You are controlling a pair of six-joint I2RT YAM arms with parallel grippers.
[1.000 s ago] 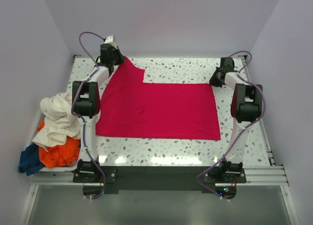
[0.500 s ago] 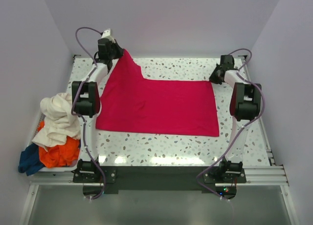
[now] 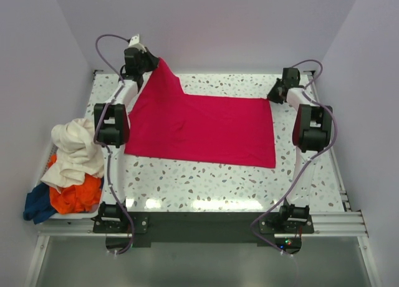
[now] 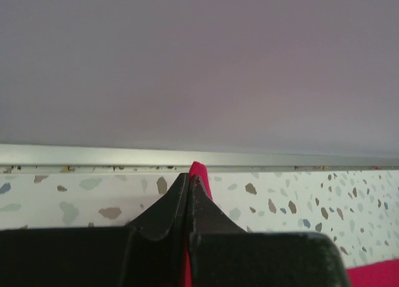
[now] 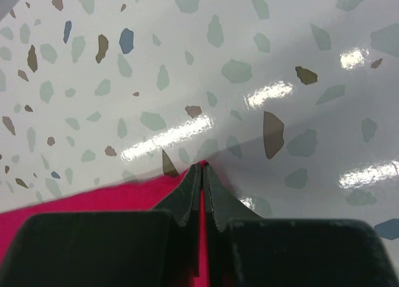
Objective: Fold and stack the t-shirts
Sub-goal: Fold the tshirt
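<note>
The crimson red t-shirt [image 3: 199, 125] lies spread across the middle of the speckled table [image 3: 206, 187]. My left gripper [image 3: 151, 63] is shut on its far left corner and holds it lifted near the back wall; the red cloth shows between the jaws in the left wrist view [image 4: 199, 173]. My right gripper [image 3: 272, 98] is shut on the far right corner, low over the table, with red cloth pinched between the jaws [image 5: 201, 170]. The cream white t-shirt [image 3: 73, 148], the orange t-shirt [image 3: 78, 196] and the dark blue t-shirt [image 3: 36, 204] lie heaped at the left edge.
The back wall and its metal rail [image 4: 93, 155] stand just behind the left gripper. Side walls close in the table on the left and right. The arm bases sit on the dark bar [image 3: 199, 221] at the near edge.
Both grippers have moved toward the back wall with the shirt's far corners. The left corner has risen higher, and the shirt's near edge has slid away from the front.
</note>
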